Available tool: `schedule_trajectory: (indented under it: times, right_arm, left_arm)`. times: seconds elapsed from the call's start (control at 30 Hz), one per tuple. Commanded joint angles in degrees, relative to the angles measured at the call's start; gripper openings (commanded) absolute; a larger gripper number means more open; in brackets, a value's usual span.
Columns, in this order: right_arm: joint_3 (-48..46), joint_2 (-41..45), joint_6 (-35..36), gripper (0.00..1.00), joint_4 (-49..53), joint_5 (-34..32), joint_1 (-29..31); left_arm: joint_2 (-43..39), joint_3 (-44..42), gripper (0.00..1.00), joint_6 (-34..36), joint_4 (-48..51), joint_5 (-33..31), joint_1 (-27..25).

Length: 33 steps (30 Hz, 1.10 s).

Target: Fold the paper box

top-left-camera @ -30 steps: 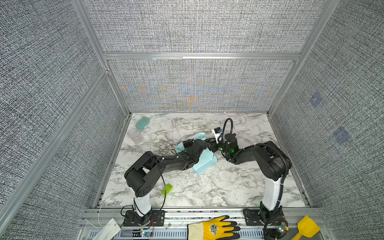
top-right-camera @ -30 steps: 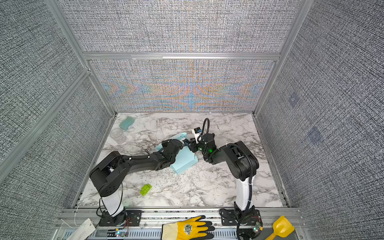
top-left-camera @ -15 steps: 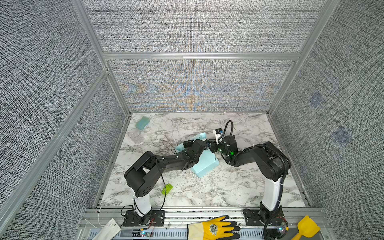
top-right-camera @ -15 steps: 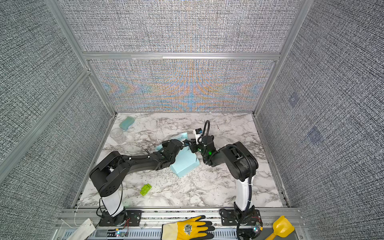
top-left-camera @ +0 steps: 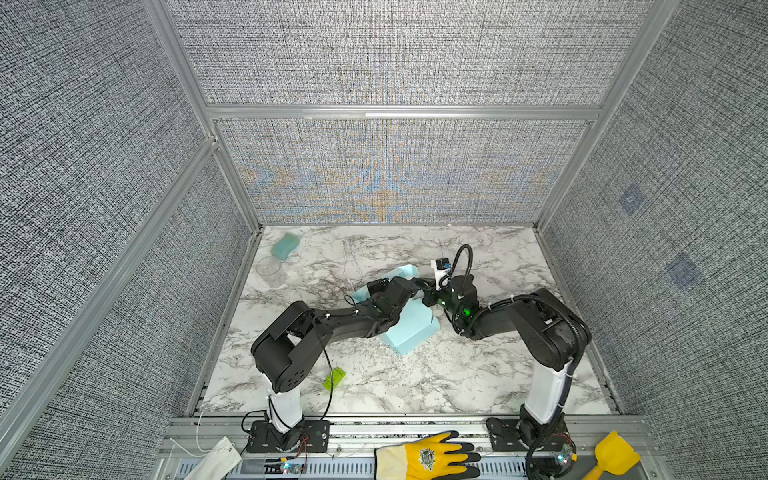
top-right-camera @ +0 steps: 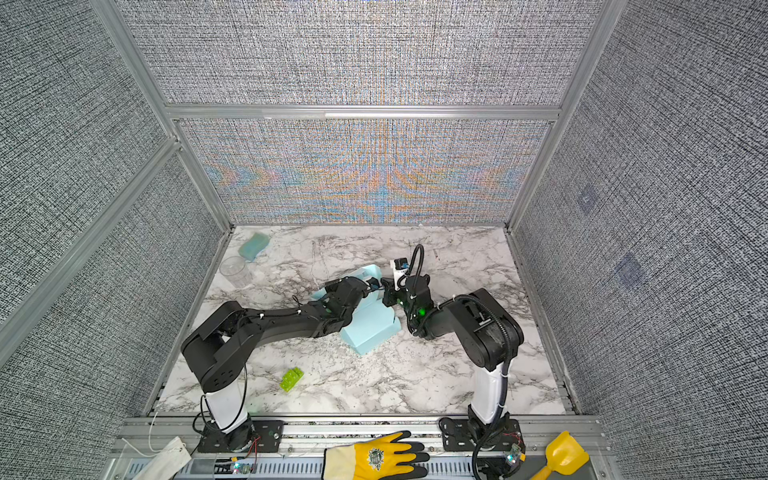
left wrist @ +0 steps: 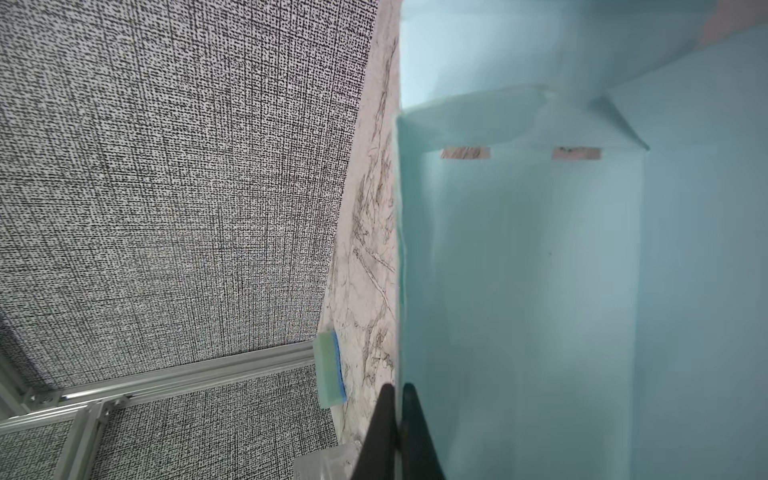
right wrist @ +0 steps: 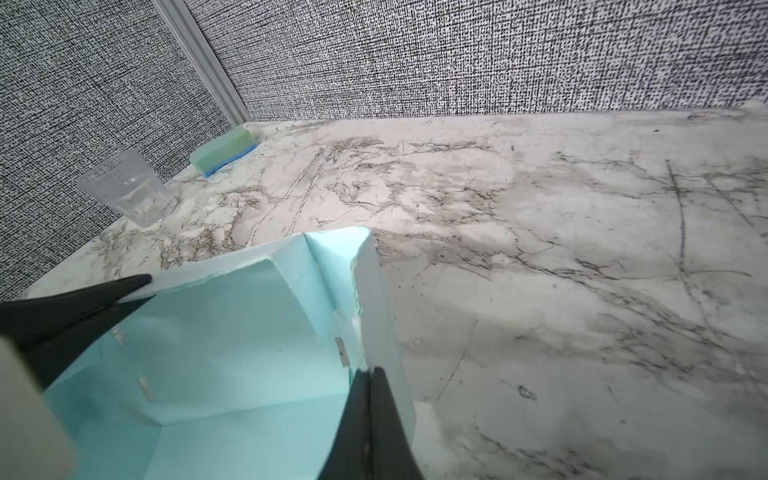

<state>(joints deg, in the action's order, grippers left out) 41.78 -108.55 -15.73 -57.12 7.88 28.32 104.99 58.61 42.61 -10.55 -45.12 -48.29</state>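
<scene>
The paper box (top-left-camera: 409, 332) (top-right-camera: 370, 328) is a pale light-blue, half-formed open box lying on the marble table (top-left-camera: 457, 374) near the middle. Both arms meet at its far end. My left gripper (top-left-camera: 417, 286) (left wrist: 397, 388) is shut on the edge of one side wall of the box (left wrist: 540, 291). My right gripper (top-right-camera: 384, 291) (right wrist: 370, 372) is shut on the adjoining wall, beside a folded corner flap. In the right wrist view the box's inside (right wrist: 228, 353) faces the camera, and the left gripper's fingers (right wrist: 83, 303) pinch the other wall's edge.
A teal sponge (top-left-camera: 285, 245) and a clear cup (top-left-camera: 270, 269) stand at the back left by the wall. A lime-green brick (top-left-camera: 334, 379) lies near the left arm's base. A yellow glove (top-left-camera: 424, 459) and a yellow scoop (top-left-camera: 611, 457) lie on the front rail.
My right gripper has closed from half open onto the box's wall. The left gripper has kept its hold and the box has hardly moved.
</scene>
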Motion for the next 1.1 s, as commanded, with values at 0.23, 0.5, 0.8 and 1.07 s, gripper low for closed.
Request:
schedule_trajectory:
  times: [0.23,0.5,0.8,1.07]
  right_arm:
    - [-3.10,3.94,-1.83,0.00,-4.59,-0.60,1.72]
    - [-4.54,5.12,-4.11,0.00,-5.13,-0.05,1.92]
    - [-2.69,10.21,-5.73,0.08,8.60,4.48,-1.13]
    - [-0.99,10.46,-6.51,0.24,15.77,7.59,-1.42]
  left_arm:
    - [0.41,2.21,0.00,-2.91,4.01,-0.43,0.04]
    - [-1.18,2.90,0.00,-6.15,8.87,1.60,-0.05]
    - [-1.20,4.41,0.00,-11.37,16.46,3.46,-0.12]
    - [0.13,5.42,0.00,-15.89,22.29,4.12,0.02]
